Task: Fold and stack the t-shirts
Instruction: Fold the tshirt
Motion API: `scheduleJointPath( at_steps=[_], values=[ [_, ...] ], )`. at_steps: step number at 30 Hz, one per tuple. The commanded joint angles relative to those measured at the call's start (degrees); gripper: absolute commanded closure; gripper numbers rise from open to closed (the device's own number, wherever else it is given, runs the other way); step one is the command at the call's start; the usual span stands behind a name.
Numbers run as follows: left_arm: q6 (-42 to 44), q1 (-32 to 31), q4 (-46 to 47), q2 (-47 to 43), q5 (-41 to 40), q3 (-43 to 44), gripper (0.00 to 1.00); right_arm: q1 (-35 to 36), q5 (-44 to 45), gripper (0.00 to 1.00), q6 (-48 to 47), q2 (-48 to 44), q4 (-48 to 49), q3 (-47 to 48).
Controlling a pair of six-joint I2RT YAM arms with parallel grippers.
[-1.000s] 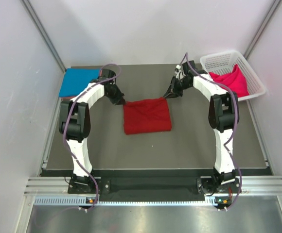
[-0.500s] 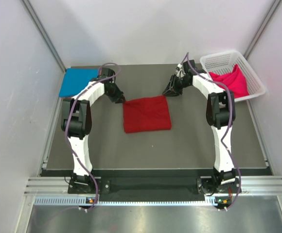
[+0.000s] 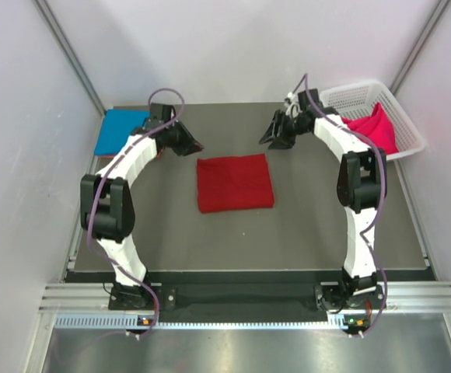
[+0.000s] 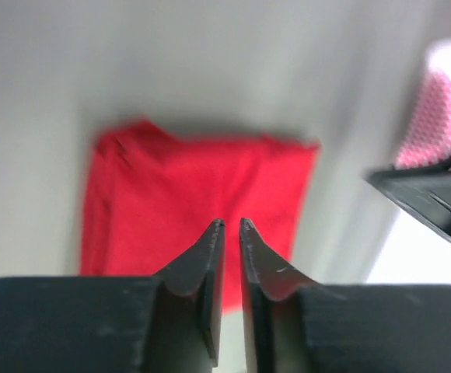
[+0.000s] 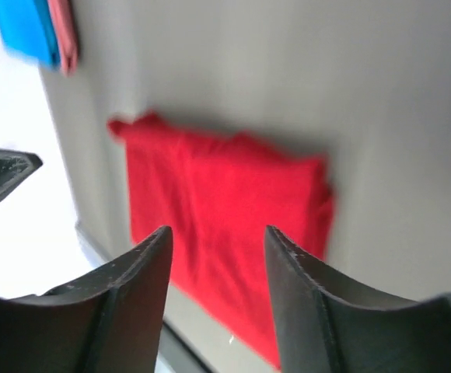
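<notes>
Fingers (image 4: 210, 268) parted; folded red t-shirt (image 3: 235, 183) lies lengthwise left-right.

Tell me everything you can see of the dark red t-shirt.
The dark red t-shirt looks like soft plain cloth, folded into a rough rectangle with slight wrinkles. It lies flat near the middle of the dark table. Nothing rests on it; the left gripper and right gripper hang beyond its far corners, not touching.
</notes>
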Motion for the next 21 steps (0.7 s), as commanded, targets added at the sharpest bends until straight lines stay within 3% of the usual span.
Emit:
scheduleJointPath(
  at_steps=[1,4,5,8,21],
  values=[
    [-5.59,-2.45,15.96,-4.21,9.71,-8.71,0.86,4.59,-5.10,0.51,2.37,-5.33,9.64,-7.87],
    [-7.79,-4.21,21.97,-3.34,11.31,-13.11,0.91,6.97,-8.78,0.70,7.02,-4.72,19.64,-11.58],
    [-8.32,-4.39,24.51,-1.68,11.48,-13.73,0.96,7.58,-10.28,0.82,10.26,-4.28,22.28,-12.37],
    [-10.25,-4.48,30.22,2.88,13.50,-13.74,0.99,7.94,-11.87,0.91,13.53,-1.03,27.75,-12.65],
    [-5.08,1.84,32.36,17.67,14.47,-5.57,1.00,3.64,-11.43,0.95,16.97,10.13,37.15,-11.16]
  ],
)
